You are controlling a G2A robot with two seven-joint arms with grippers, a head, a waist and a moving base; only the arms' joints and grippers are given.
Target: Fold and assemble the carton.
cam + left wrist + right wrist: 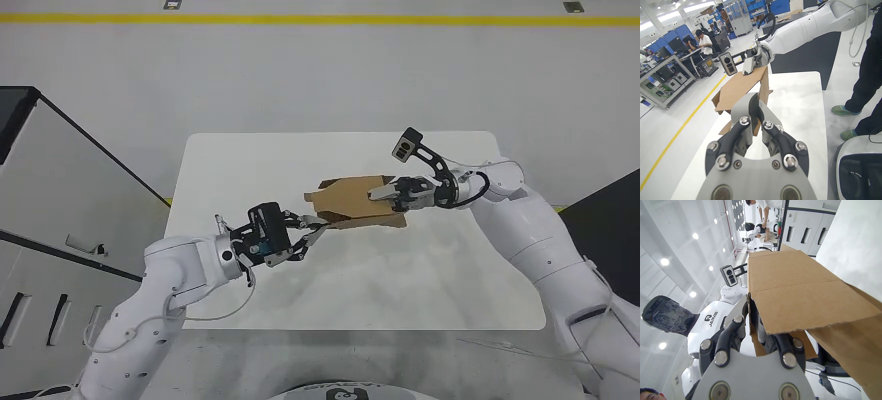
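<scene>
The left pincer [754, 106] is closed to a narrow slit, its two grey fingers [743, 106] pinching a thin cardboard edge of the carton [742, 89]. The dark inner pads press on the board from both sides. The part of the flap between the fingers is mostly hidden by them.

In the top view this left pincer [312, 232] sits just left of centre, touching the carton's [348, 200] left end.

The right pincer [751, 317] is likewise nearly closed, gripping a cardboard wall. One finger [739, 309] is plain to see; the other is largely covered by a brown panel of the carton [800, 298] that spreads across much of that view and is cut off at the frame edge. In the top view the right pincer [383, 193] sits right of centre, clamped on the carton's right end.

The carton is brown, unprinted and only partly opened. Seen from the left wrist, one broad panel lies roughly level, while a side panel hangs down from it towards the counter [795, 113], with the right pincer [748, 68] on its far end. The carton's inside is hidden in every view, so any contents cannot be made out.

The carton is near the middle of the white counter [300, 290], towards the upper part of its surface. Its underside is held clear of the counter.
</scene>
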